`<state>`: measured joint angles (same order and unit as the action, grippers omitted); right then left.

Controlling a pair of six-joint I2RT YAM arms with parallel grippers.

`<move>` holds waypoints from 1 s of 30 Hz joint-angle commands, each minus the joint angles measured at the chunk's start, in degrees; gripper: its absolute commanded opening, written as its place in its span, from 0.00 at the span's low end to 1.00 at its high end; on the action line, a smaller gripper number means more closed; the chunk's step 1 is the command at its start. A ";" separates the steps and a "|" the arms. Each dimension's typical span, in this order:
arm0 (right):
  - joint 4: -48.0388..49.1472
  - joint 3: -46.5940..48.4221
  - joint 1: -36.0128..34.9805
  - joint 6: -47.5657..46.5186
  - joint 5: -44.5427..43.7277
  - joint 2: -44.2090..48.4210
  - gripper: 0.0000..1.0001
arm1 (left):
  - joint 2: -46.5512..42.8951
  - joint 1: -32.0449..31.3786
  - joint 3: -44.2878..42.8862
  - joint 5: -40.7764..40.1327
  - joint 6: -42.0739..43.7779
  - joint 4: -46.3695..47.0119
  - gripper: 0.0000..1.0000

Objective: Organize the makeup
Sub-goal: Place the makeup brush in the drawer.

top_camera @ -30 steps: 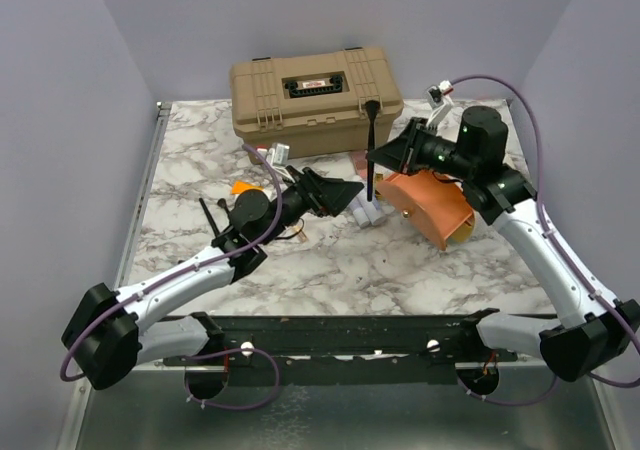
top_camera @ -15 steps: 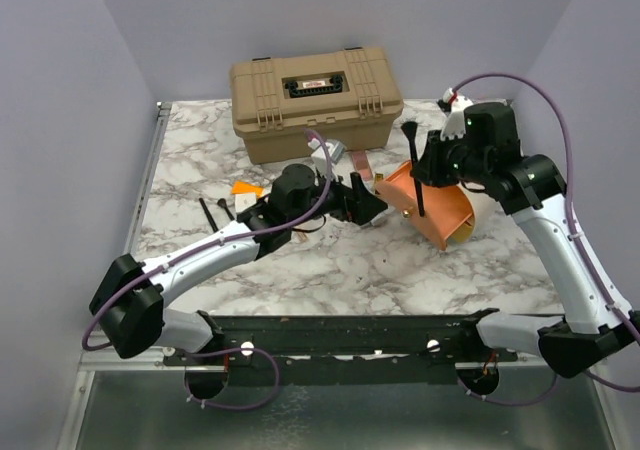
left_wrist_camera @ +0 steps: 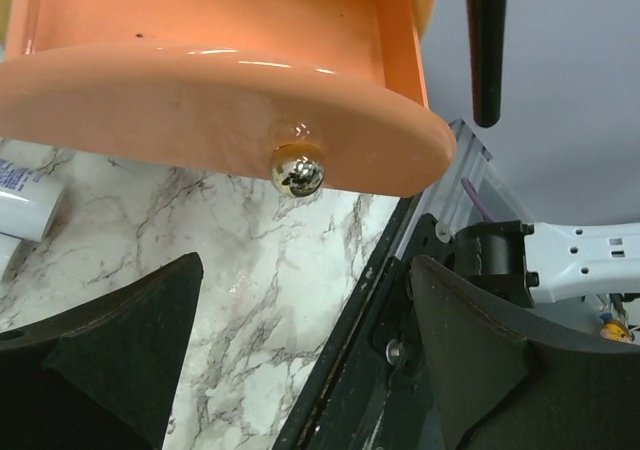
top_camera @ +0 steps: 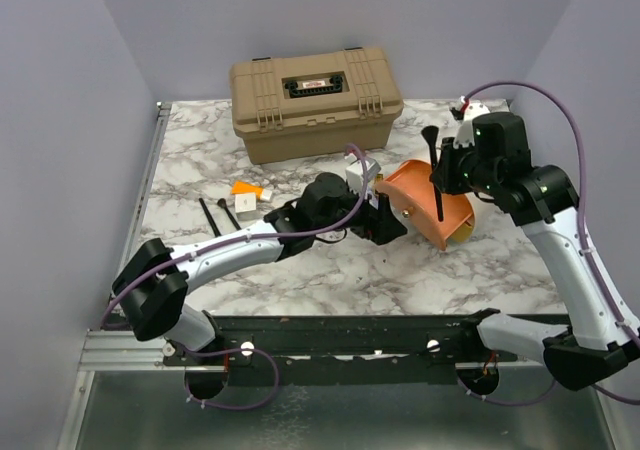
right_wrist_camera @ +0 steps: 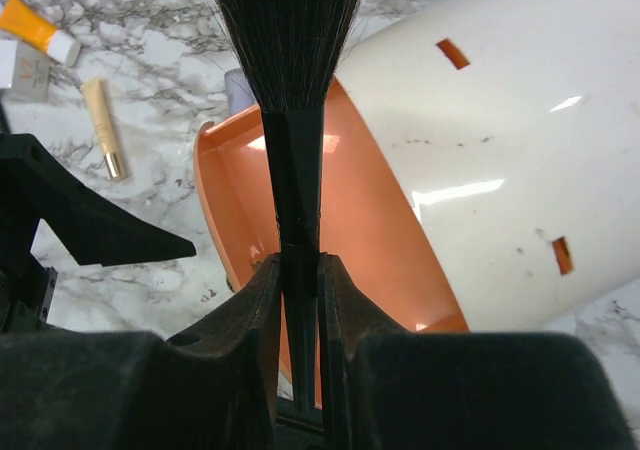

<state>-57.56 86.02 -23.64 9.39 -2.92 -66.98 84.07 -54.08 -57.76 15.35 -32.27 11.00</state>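
Observation:
My right gripper (top_camera: 443,173) (right_wrist_camera: 298,270) is shut on a black brush (top_camera: 431,137) (right_wrist_camera: 290,30). It holds the brush upright, bristles up, with the handle tip pointing into the mouth of the cream-and-orange round pouch (top_camera: 415,180) (right_wrist_camera: 500,160). My left gripper (top_camera: 388,222) (left_wrist_camera: 300,370) is open just in front of the pouch's orange rim (left_wrist_camera: 200,80) and gold knob (left_wrist_camera: 300,170). Nothing is between its fingers. An orange tube (top_camera: 243,187) (right_wrist_camera: 35,25), a pale stick (right_wrist_camera: 105,125), two black brushes (top_camera: 210,216) and pale tubes (left_wrist_camera: 25,205) lie on the marble.
The big tan hard case (top_camera: 315,98) stands shut at the back, close behind the pouch. A small white box (top_camera: 245,202) sits beside the orange tube. The black base rail (top_camera: 340,335) runs along the near edge. Purple walls close in on both sides.
My left arm has reached right, up to the pouch's rim, its jaws narrowing slightly. My right gripper has carried the black brush right and lowered it over the pouch's mouth.

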 commanded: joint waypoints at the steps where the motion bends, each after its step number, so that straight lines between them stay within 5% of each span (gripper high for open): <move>1: 0.37 -0.05 -0.33 -2.61 -5.03 3.01 0.00 | 1.86 -1.17 -2.36 -1.03 -0.40 0.71 0.84; 30: -2.75 -5.12 -0.30 -5.61 -1.95 -0.47 0.01 | 2.09 -1.57 -0.73 -10.61 -2.96 5.78 0.65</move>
<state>-57.08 79.24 -23.64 4.58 -5.50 -66.59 87.26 -55.27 -58.70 6.96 -34.70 15.38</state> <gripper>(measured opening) 0.197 0.666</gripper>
